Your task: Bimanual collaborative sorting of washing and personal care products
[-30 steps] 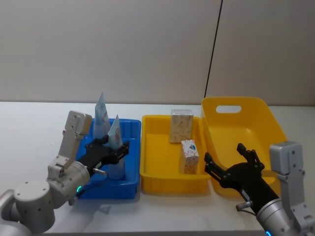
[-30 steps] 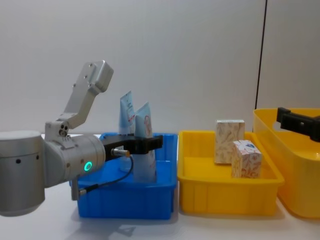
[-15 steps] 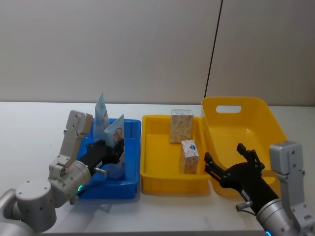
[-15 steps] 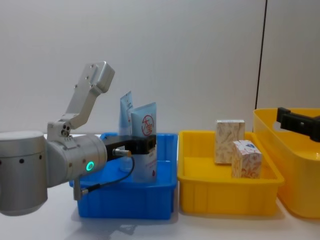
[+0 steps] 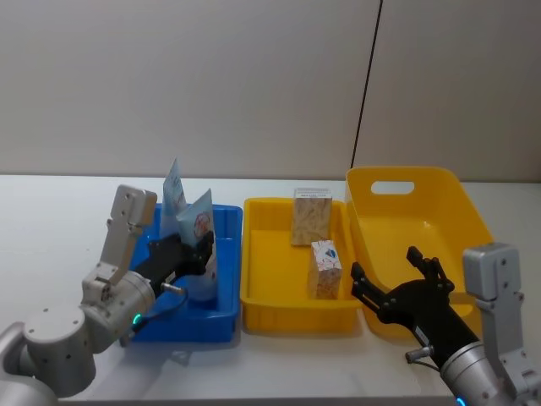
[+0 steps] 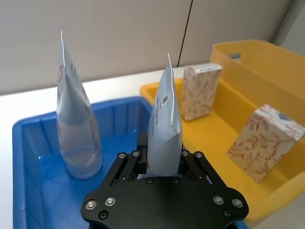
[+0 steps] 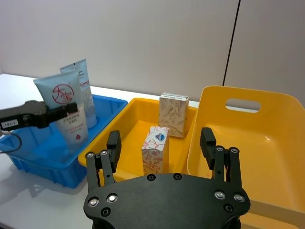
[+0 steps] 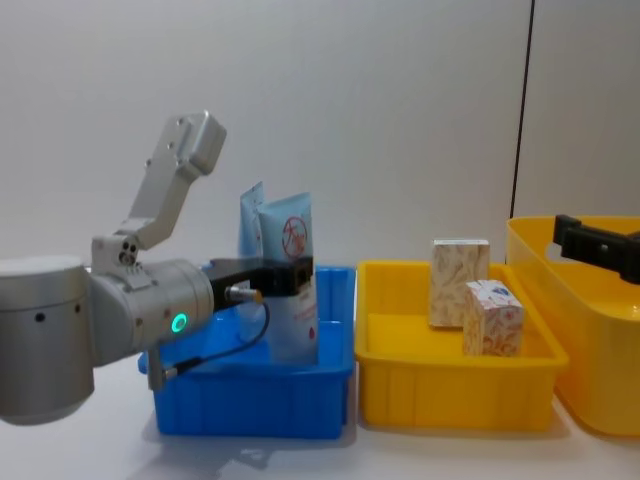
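Observation:
My left gripper (image 5: 193, 256) is shut on a light-blue tube with a red circle logo (image 8: 292, 262), held upright inside the blue bin (image 5: 221, 298). The left wrist view shows this tube (image 6: 164, 125) edge-on between the jaws. A second light-blue tube (image 5: 173, 196) stands upright toward the bin's far left. Two speckled cardboard boxes stand in the shallow yellow tray (image 5: 292, 310): a taller one (image 5: 311, 216) at the back and a smaller one (image 5: 325, 269) nearer me. My right gripper (image 5: 384, 264) hovers open at the near edge of the large yellow bin, holding nothing.
The large yellow bin (image 5: 420, 222) with a handle slot stands at the right, touching the shallow tray. The three containers sit side by side on a white table (image 5: 51, 228). A grey wall rises behind.
The left gripper has twisted the held tube from edge-on so that its red logo faces forward, and it has risen slightly. The right arm has stayed still.

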{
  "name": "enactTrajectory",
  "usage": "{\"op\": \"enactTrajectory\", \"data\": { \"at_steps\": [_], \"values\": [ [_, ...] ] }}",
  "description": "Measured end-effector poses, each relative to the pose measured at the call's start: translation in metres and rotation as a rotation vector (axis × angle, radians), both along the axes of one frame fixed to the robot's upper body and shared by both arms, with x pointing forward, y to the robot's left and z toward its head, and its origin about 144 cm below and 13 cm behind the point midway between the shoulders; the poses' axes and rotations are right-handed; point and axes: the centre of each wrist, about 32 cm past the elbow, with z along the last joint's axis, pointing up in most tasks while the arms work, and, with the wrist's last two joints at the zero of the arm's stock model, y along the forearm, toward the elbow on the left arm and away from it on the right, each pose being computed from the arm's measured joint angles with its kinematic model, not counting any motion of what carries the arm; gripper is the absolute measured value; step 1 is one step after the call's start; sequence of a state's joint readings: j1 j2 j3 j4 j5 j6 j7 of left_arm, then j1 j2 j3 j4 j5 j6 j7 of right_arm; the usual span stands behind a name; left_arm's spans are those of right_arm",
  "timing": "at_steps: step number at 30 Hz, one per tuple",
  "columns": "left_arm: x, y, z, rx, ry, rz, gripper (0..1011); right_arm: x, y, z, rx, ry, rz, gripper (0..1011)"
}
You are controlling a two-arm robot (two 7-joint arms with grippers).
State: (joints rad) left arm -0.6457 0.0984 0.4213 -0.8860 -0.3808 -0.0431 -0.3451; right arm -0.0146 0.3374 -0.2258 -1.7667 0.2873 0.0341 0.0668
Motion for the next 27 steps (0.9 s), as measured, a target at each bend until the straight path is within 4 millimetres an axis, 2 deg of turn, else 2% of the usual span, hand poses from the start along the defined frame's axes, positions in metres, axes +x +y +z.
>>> {"op": "enactTrajectory", "data": {
  "at_steps": [9,16,20,27],
  "values": [
    [0.001,0.005,0.015,-0.024,-0.087,-0.030,265,0.000,0.000,0.000,0.000,0.000,0.000,1003],
    [0.004,0.009,0.037,-0.040,-0.176,-0.073,265,0.000,0.000,0.000,0.000,0.000,0.000,1003],
    [0.006,0.010,0.049,-0.051,-0.220,-0.118,265,0.000,0.000,0.000,0.000,0.000,0.000,1003],
    [0.008,0.009,0.060,-0.070,-0.249,-0.203,264,0.000,0.000,0.000,0.000,0.000,0.000,1003]
  ]
}}
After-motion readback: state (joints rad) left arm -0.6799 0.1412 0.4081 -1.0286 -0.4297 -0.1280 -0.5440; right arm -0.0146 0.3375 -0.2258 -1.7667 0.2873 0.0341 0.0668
